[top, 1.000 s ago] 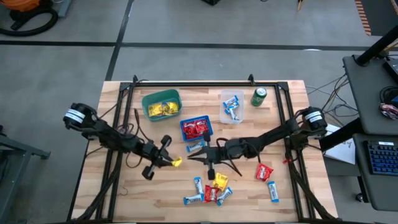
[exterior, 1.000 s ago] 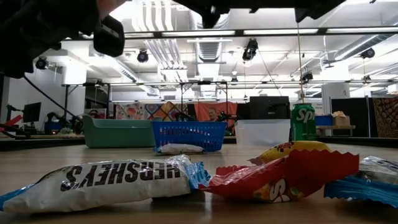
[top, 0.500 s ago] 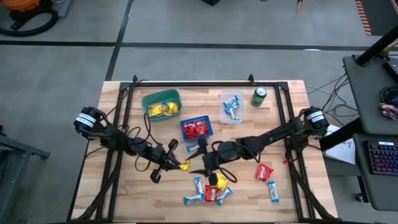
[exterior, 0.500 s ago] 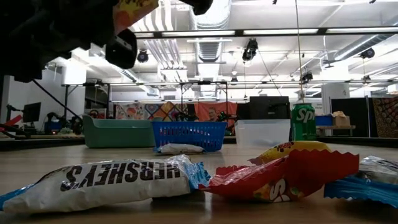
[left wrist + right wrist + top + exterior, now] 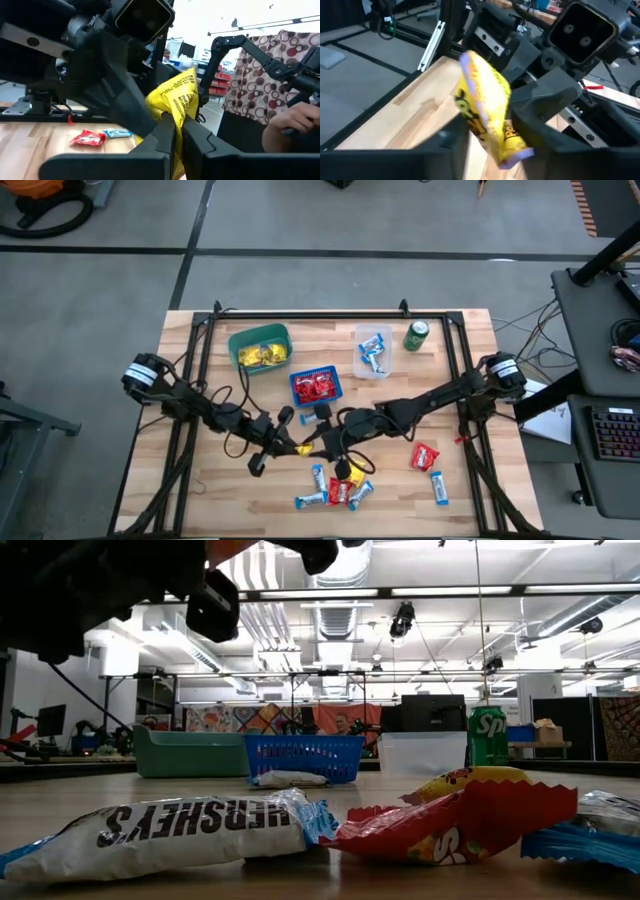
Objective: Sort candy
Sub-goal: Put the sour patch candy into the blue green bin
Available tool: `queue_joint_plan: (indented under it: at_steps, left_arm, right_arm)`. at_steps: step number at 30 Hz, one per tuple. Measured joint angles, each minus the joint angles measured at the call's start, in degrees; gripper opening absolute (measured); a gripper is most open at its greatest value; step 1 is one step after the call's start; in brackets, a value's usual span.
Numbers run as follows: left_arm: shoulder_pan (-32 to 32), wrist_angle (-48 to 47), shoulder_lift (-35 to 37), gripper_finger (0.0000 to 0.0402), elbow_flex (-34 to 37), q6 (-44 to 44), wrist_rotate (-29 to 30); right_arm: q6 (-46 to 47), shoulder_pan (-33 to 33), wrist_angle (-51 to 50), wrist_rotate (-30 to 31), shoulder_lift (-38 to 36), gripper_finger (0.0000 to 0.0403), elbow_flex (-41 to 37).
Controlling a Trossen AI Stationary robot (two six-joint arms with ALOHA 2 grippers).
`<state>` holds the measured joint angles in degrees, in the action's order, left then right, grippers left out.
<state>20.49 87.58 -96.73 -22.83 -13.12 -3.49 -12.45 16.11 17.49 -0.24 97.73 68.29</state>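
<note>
The step in hand appears to be a mid-air transfer of one yellow candy (image 5: 301, 448) between the two arms, above the middle of the wooden surface (image 5: 200, 490). The left claw (image 5: 291, 446) is clamped shut on the yellow candy, and in the left wrist view the wrapper (image 5: 176, 102) stands up from between the closed fingers (image 5: 165, 135). The candy's long axis runs roughly along the line of those fingers, with its free end pointing away from the left claw toward the right arm. The green basket (image 5: 259, 347), which already contains yellow pieces, lies at about 11 o'clock from the held candy, the blue basket (image 5: 316, 387) with red pieces at about 1 o'clock, and the clear bin (image 5: 373, 352) with blue-and-white bars farther off at about 1 o'clock. Unsorted candies (image 5: 340, 483) lie on the surface at about 5 o'clock from the held piece. The right claw (image 5: 322, 442) meets the candy from the 3 o'clock side; in the right wrist view its fingers (image 5: 560, 135) stand partly apart around the wrapper (image 5: 487, 112), and whether they grip it cannot be told. The next move probably calls for one claw to secure the wrapper while the other lets go, then carriage to the green basket.
</note>
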Motion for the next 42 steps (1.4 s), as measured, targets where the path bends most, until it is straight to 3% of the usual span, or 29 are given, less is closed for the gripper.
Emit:
queue_joint_plan:
  at_steps: [3,4,13,16,19,25,29,36,42]
  left_arm:
    - [0.0,-0.3,0.0,0.0011,0.5,-0.1,0.0]
    - [0.0,-0.3,0.0,0.0018,0.7,-0.1,0.1]
    - [-0.5,-0.3,5.5,0.0135,6.7,3.2,3.9]
    - [-0.4,-0.4,8.9,0.0177,10.5,4.9,8.6]
    - [0.2,-1.5,10.4,0.0201,12.9,5.1,16.5]
    - [2.3,-2.1,6.9,0.0206,10.1,10.4,19.5]
    - [2.3,-2.7,3.8,0.0206,7.2,13.0,26.1]
    - [2.3,-2.6,1.6,0.0206,4.7,15.4,35.6]
    - [2.3,-0.1,1.6,0.0206,3.9,17.8,34.5]
  right_arm:
    - [-0.2,0.0,-1.5,0.0,0.0,0.0037,0.3]
    - [-0.5,0.0,-2.2,0.1,0.0,0.0026,0.5]
    - [4.8,-0.6,-9.2,-0.2,-2.2,0.0011,0.5]
    - [8.5,-1.1,-9.7,1.9,-2.9,0.0011,-1.5]
    - [10.3,-1.1,-3.4,7.6,-2.9,0.001,-4.7]
    - [19.7,-2.6,18.9,12.3,-2.4,0.001,-13.6]
    - [24.6,-3.3,27.5,12.5,-2.3,0.0009,-16.7]
    - [24.9,-3.4,28.3,12.3,-2.3,0.0009,-17.3]
    - [24.4,-3.4,27.9,12.2,-2.3,0.0009,-17.2]
